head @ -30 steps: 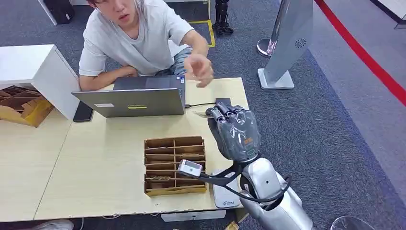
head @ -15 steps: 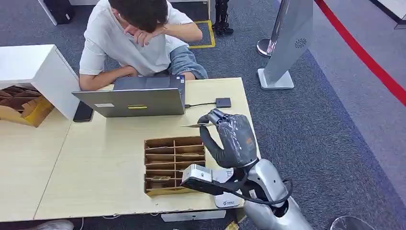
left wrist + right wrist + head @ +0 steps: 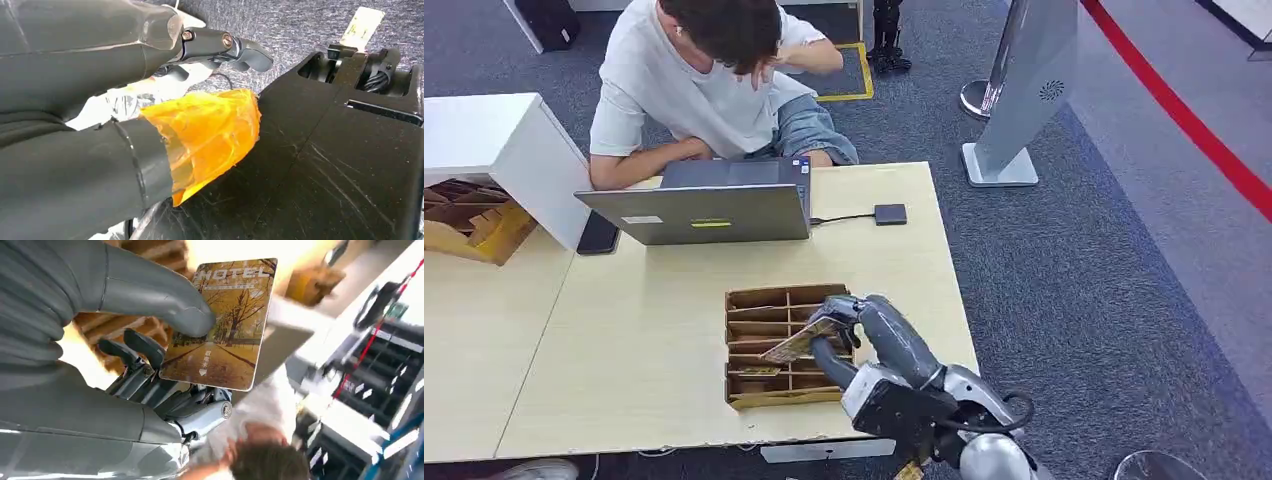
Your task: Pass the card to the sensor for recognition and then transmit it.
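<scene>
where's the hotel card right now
In the head view the hotel card is pinched in the right hand, held over the right side of the cardboard divider tray near the table's front edge.

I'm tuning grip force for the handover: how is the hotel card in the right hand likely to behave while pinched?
The card looks flat and unbent under the thumb of the right hand, so probably stiff. Its thin, glossy-looking printed face suggests it is light and may slip. It is pinched near one edge, most of it sticking out free, so it could pivot.
</scene>
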Controlling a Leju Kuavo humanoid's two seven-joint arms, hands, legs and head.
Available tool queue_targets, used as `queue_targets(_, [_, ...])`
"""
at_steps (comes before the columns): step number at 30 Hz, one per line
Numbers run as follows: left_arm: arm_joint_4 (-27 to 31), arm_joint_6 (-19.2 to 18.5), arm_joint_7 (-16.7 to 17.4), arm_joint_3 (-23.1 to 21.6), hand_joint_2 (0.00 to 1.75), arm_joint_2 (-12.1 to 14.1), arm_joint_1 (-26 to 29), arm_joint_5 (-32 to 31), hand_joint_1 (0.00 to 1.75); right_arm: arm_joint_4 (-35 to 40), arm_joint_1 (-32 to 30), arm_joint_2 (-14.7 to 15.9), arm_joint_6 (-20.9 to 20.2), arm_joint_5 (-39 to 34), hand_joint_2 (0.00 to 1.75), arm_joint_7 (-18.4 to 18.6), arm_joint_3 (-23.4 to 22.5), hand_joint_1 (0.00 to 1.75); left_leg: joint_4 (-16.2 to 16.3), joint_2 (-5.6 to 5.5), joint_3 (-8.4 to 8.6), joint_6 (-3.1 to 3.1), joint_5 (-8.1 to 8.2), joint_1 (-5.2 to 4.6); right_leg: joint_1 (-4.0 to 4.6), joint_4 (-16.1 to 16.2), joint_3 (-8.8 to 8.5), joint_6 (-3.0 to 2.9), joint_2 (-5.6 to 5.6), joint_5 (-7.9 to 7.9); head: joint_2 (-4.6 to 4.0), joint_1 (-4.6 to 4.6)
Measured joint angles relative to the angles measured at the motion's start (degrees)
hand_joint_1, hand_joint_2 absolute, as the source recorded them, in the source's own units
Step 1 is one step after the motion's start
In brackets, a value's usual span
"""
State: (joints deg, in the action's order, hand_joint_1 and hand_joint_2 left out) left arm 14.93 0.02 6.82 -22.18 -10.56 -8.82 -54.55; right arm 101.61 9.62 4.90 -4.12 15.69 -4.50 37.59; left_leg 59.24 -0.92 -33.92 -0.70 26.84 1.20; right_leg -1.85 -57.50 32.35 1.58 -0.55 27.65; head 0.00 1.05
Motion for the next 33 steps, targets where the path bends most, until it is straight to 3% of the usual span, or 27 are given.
queue_targets(6, [0.0, 0.4, 0.0, 0.0, 0.00, 0.0, 0.0, -0.1, 0.00, -1.5, -2.6, 1.1, -5.5, -12.4, 1.75, 0.9, 0.0, 1.75, 0.0, -0.01, -0.01, 0.00, 0.00, 0.00, 0.00, 0.0, 0.00, 0.00, 0.01, 0.00, 0.00, 0.00])
queue_targets(12, [0.0, 0.4, 0.1, 0.0, 0.00, 0.0, 0.0, -0.3, 0.00, -5.8, -4.8, 1.6, -7.7, -18.7, 1.75, 1.9, 0.1, 1.75, 0.0, -0.01, -0.01, 0.00, 0.00, 0.00, 0.00, 0.0, 0.00, 0.00, 0.01, 0.00, 0.00, 0.00])
queue_targets(22, [0.0, 0.4, 0.2, 0.0, 0.00, -0.3, 0.0, -0.6, 0.00, -12.8, -7.7, 1.8, -7.0, -21.4, 1.75, 3.1, 0.0, 1.75, 0.0, 0.00, -0.01, 0.00, 0.00, 0.00, 0.00, 0.0, 0.00, 0.00, 0.01, 0.00, 0.00, 0.00])
queue_targets(33, [0.0, 0.0, 0.2, 0.0, 0.00, -0.4, 0.0, -1.1, 0.00, -14.9, -7.5, 2.6, -4.9, -19.9, 1.75, 5.0, -2.9, 1.75, 0.0, 0.00, -0.01, 0.00, 0.00, 0.00, 0.00, 0.0, 0.00, 0.00, 0.00, 0.00, 0.00, -0.02])
